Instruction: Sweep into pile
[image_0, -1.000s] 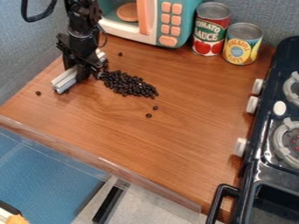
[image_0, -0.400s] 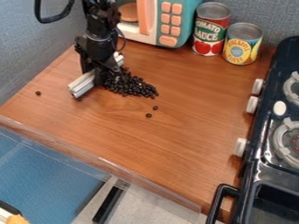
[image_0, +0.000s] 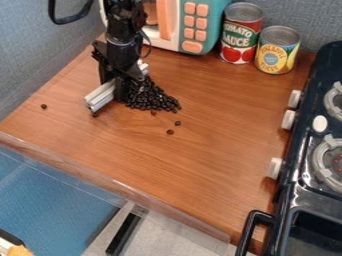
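On the wooden counter (image_0: 200, 145), with gripper (image_0: 116, 92) closed on the pale bar (image_0: 100, 97); has moved rightward against the dark beans (image_0: 153, 99), so probably making the pile tighter. Left to collect: two stray beans (image_0: 169, 132) in front, one lone bean (image_0: 43, 106) at left.

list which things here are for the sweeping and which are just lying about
For the sweeping:
- pile of dark beans
- stray beans around it
- pale bar used as a sweeper
- end effector, at the bar

Just lying about:
- toy microwave
- red can
- yellow can
- toy stove
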